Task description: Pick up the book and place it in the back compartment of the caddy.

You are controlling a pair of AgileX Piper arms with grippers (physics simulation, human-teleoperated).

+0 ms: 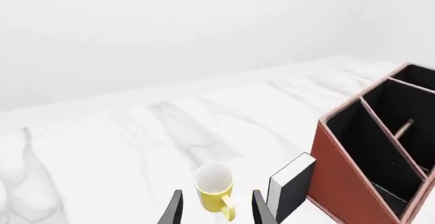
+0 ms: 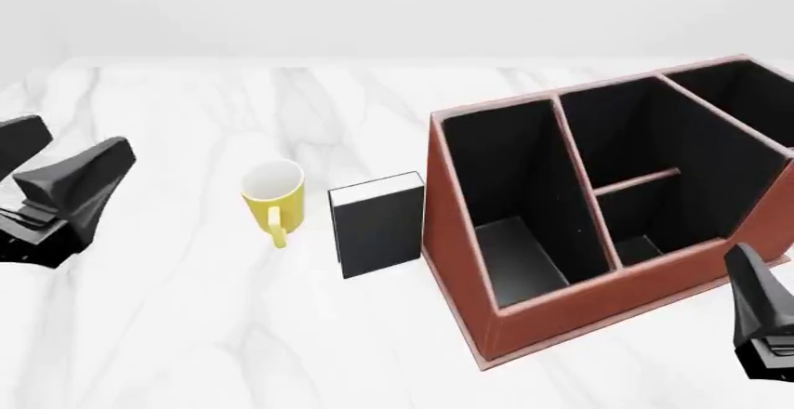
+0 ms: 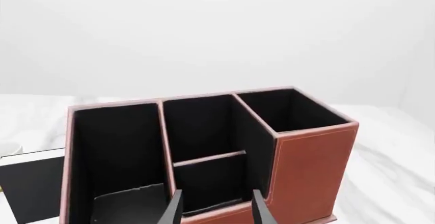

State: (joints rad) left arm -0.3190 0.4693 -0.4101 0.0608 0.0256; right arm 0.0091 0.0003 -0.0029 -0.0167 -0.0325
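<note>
Left gripper (image 1: 214, 211) spread, holding nothing, aimed at yellow mug (image 1: 216, 189) rather than book (image 1: 292, 186). Right gripper (image 3: 216, 207) likewise parted, empty, facing caddy (image 2: 583, 288). Book upright between mug and caddy wall, just beside both. Risks: closing on mug by mistake; toppling thin book; mistaking a long cell for back compartment (image 2: 639, 218).

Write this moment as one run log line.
book: upright on table, ungrasped | left pincer: open, facing mug | right pincer: open, facing caddy
</note>
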